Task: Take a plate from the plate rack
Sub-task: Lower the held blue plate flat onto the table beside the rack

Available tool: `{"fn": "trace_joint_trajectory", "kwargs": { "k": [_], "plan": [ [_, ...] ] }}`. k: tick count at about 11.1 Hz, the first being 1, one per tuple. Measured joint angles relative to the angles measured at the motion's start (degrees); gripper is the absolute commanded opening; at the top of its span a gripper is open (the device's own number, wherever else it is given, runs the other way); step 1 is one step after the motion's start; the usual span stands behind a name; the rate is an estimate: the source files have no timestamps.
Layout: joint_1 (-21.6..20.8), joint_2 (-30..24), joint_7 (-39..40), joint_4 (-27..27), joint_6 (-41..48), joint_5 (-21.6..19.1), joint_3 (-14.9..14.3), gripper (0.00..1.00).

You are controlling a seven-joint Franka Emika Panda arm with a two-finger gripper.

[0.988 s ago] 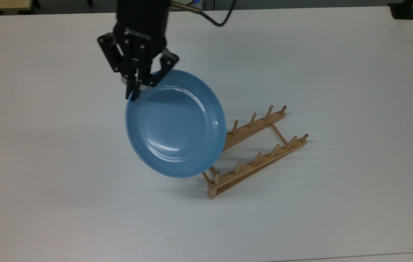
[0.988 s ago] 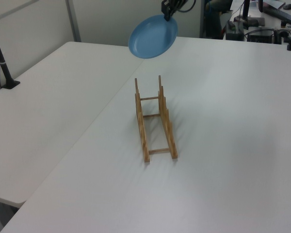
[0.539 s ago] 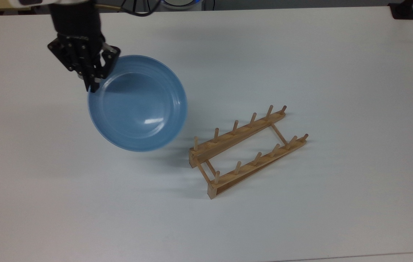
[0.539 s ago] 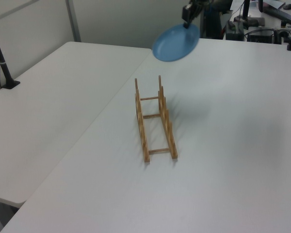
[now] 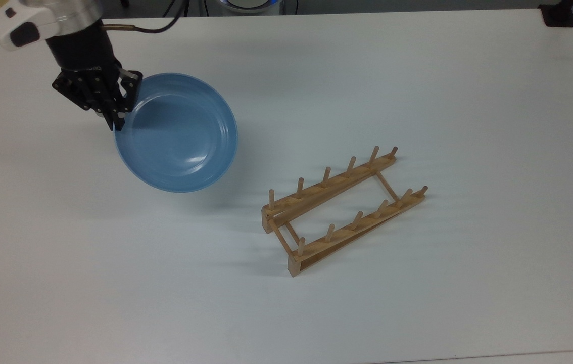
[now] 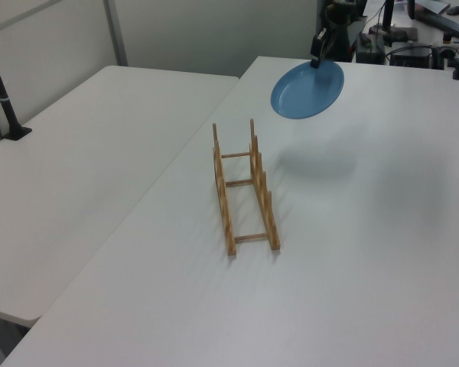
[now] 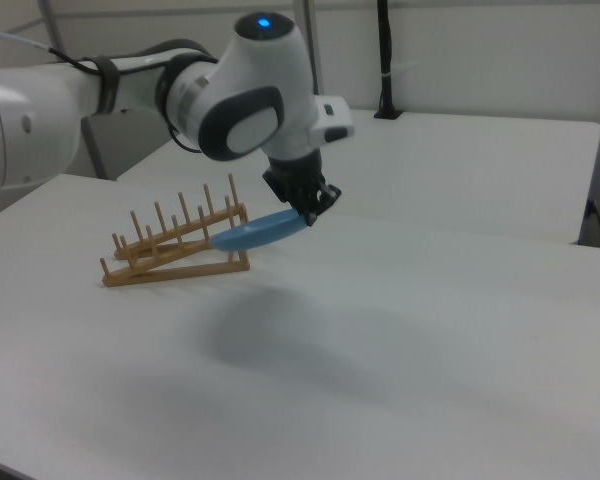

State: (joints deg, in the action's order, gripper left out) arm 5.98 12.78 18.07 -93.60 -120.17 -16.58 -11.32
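Tool [image 5: 121,120] is clamped tight on the rim of the light-blue plate [image 5: 178,134], which is held tilted in the air above the white counter [image 5: 418,76], well clear of the wooden plate rack [image 5: 342,210] toward the top view's left. Grip should be kept firm and motion smooth so nothing slips off that edge pinch.

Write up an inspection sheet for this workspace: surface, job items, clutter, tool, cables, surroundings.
Surface: white table, bare apart from the rack.
Job's things: plate held in the air, tilted, off the plate rack; rack slots hold nothing.
Clutter: nothing seen.
Tool: tool shut on the plate's rim.
Cables: black cable running from the arm.
Surroundings: second white table alongside; black post on it.
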Motion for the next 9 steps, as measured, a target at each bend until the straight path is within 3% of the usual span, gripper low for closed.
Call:
{"fn": "trace_joint_trajectory", "kwargs": {
  "k": [2, 3, 9],
  "plan": [
    [2.61, 0.01, 4.24, -2.37, 0.00, -6.76, 0.00, 0.00],
    [3.43, 0.12, 5.28, -3.51, 0.00, -8.04, 0.00, 0.00],
    [4.70, 8.21, 12.51, -5.03, -5.05, -9.17, 0.01, 0.00]
  ]
}}
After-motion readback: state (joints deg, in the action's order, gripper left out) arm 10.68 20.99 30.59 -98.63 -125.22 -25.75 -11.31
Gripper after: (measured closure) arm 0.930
